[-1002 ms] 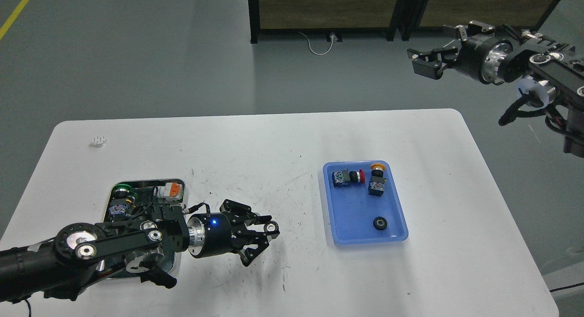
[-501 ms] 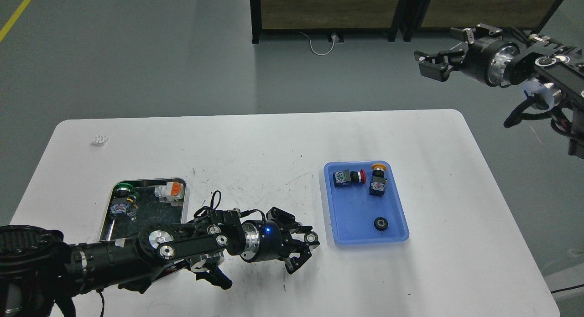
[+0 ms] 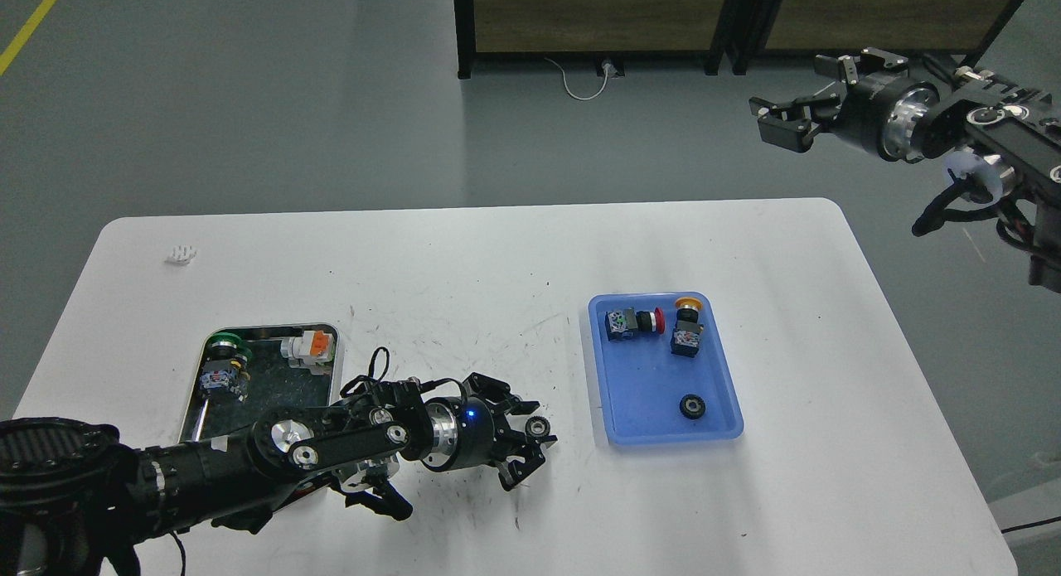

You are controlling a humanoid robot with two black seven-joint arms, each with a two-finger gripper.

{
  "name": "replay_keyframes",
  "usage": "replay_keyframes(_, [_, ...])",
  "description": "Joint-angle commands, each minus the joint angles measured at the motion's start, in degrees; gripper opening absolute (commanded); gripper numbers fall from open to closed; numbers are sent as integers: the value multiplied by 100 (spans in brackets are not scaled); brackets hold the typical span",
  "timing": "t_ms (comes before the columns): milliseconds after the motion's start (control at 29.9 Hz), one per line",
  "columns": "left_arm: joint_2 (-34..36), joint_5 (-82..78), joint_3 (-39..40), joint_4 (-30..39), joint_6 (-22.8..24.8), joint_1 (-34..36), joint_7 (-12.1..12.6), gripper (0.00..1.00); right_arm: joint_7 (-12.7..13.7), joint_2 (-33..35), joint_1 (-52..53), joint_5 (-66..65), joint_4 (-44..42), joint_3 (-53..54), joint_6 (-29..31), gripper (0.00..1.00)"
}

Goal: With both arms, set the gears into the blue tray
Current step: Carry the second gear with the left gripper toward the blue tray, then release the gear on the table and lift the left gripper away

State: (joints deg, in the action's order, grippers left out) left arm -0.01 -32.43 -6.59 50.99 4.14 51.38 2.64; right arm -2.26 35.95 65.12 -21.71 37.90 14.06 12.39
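Left of the blue tray (image 3: pixel 723 375), my left tool (image 3: pixel 530 443) grips a gear (image 3: pixel 540 428) above the surface (image 3: pixel 464 261); another gear (image 3: pixel 691 406) lies inside. My right tool (image 3: pixel 783 122) hangs released, far off.

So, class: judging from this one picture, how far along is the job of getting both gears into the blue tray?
Done: one gear lies in the blue tray. In hand: the left gripper holds the second gear above the table, short of the tray. Left: carry it over and drop it in. The right gripper hangs open, off the table.
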Motion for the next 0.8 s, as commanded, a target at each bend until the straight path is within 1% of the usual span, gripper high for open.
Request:
replay_keyframes(0, [1, 43, 0, -28, -132, 21, -9, 78, -12, 17, -35, 0, 34, 9, 44, 97])
replay_keyframes(67, [1, 157, 35, -97, -194, 38, -52, 87, -20, 44, -35, 9, 95, 9, 70, 97])
replay_keyframes(134, [1, 298, 106, -133, -194, 91, -123, 94, -21, 61, -43, 9, 235, -17, 158, 97])
replay_keyframes(200, [1, 464, 193, -124, -168, 266, -132, 97, -12, 62, -96, 9, 402, -26, 272, 97])
replay_keyframes(234, [114, 570, 263, -98, -142, 380, -140, 97, -3, 53, -131, 9, 516, -35, 290, 97])
replay_keyframes(334, [859, 851, 466, -10, -1, 627, -141, 97, -3, -17, -272, 27, 815, -122, 299, 97])
replay_keyframes(434, [1905, 913, 685, 226, 315, 776, -123, 97, -3, -44, -395, 18, 1193, -351, 360, 98])
replay_keyframes(568, [3153, 922, 984, 377, 745, 830, -123, 97, -3, -175, -614, 9, 1580, -509, 641, 99])
replay_keyframes(635, [3689, 913, 1107, 377, 921, 821, -140, 97, 6, -307, -658, 9, 1694, -588, 790, 99])
replay_keyframes(768, [4525, 922, 1178, 377, 1177, 812, -228, 97, 6, -711, -694, -26, 1826, -1009, 923, 99])
